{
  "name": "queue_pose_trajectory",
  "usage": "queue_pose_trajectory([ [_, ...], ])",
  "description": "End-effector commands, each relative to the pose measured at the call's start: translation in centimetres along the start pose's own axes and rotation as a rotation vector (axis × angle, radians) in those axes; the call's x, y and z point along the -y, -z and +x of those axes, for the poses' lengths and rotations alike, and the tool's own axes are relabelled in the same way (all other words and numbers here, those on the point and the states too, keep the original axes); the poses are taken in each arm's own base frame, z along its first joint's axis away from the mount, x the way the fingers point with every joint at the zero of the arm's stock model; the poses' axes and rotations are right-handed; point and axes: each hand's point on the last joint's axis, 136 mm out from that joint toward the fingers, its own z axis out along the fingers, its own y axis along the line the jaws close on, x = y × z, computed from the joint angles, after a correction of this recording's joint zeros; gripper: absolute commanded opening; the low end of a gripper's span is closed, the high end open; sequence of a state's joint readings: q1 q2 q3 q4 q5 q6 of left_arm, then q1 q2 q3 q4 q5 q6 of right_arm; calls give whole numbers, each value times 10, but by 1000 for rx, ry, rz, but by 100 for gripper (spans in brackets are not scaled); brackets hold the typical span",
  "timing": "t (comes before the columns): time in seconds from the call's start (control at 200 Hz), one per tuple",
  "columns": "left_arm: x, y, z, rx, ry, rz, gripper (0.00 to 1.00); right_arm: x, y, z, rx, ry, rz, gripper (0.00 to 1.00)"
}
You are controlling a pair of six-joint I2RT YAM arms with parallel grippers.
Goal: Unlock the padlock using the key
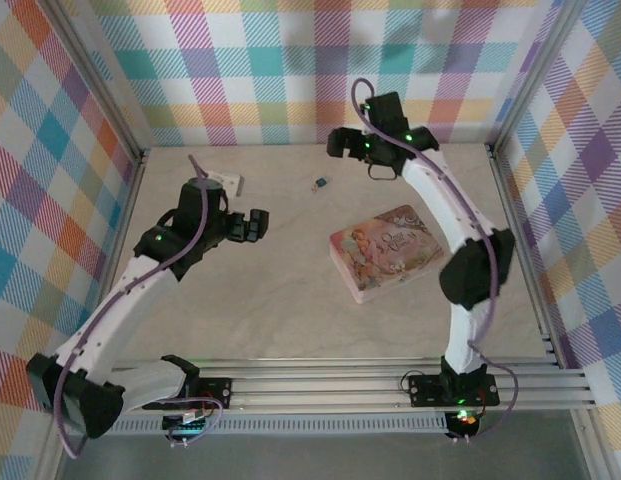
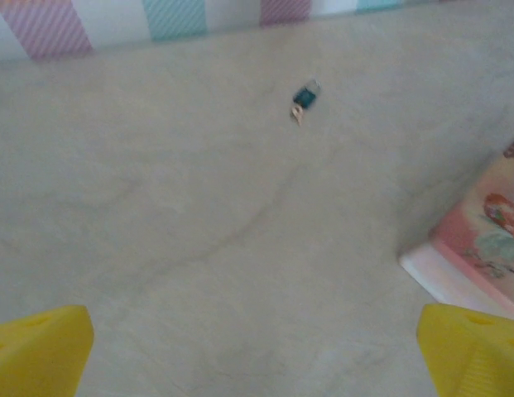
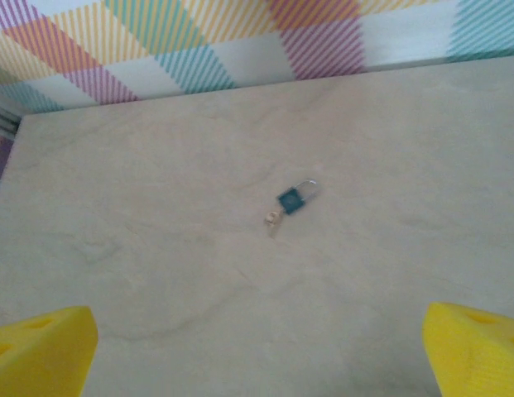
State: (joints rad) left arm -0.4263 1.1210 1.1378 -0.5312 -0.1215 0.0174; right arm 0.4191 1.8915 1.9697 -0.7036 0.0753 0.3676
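Right gripper (image 3: 258,351): yellow fingers wide apart, empty, facing the padlock.
Left gripper (image 2: 257,347): likewise apart, empty, toward the left edge.
Padlock (image 3: 290,199): tiny teal block with a silvery loop, flat near the table's (image 1: 270,300) far edge.
Key (image 3: 273,220): pale sliver at its base; whether it is inserted is unclear.
Tin (image 1: 385,252): pink, rectangular, well apart.

Your landmark is the worktop (image 1: 290,300): a pale marble-look board, matte, with faint darker veins across it. Behind it stands the back wall (image 1: 270,70), plaid in teal, purple, orange, yellow and pink on white. You get the same plaid on the left wall (image 1: 40,200) and right wall (image 1: 595,200), flanking the worktop. Silvery metal posts (image 1: 100,85) rise from its two far corners, leaning outward in your top view. Slotted metal rails (image 1: 330,385) run side to side along its near edge. Light is soft and even, and shadows on the worktop are faint.
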Motion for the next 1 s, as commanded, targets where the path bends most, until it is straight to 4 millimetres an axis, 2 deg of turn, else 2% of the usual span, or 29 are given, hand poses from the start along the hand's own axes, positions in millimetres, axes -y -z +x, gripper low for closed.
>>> queue_pose_trajectory([
  [0.0, -33, 5, 8, 50, -107, -164, 100, 38, 13, 29, 40, 83, 127, 100],
  [0.135, -65, 3, 36, 37, -47, -289, 100, 79, 49, 65, 166, 108, 220, 100],
  [0.28, -82, -7, 67, 63, 82, -292, 100, 124, 79, 107, 231, 182, 318, 100],
  [0.3, -83, -8, 64, 92, 96, -290, 100, 129, 83, 111, 233, 184, 326, 100],
  [0.435, -88, -28, 91, 89, 150, -272, 100, 167, 98, 133, 246, 160, 391, 100],
  [0.585, -75, -65, 122, 34, 128, -192, 100, 196, 93, 149, 307, 161, 415, 100],
  [0.665, -76, -78, 135, 24, 83, -196, 100, 208, 84, 158, 337, 120, 396, 100],
  [0.8, -87, -82, 142, 77, 41, -261, 100, 218, 72, 168, 400, 93, 354, 100],
  [0.995, -88, -82, 143, 148, 29, -267, 100, 238, 54, 176, 449, 63, 343, 100],
])
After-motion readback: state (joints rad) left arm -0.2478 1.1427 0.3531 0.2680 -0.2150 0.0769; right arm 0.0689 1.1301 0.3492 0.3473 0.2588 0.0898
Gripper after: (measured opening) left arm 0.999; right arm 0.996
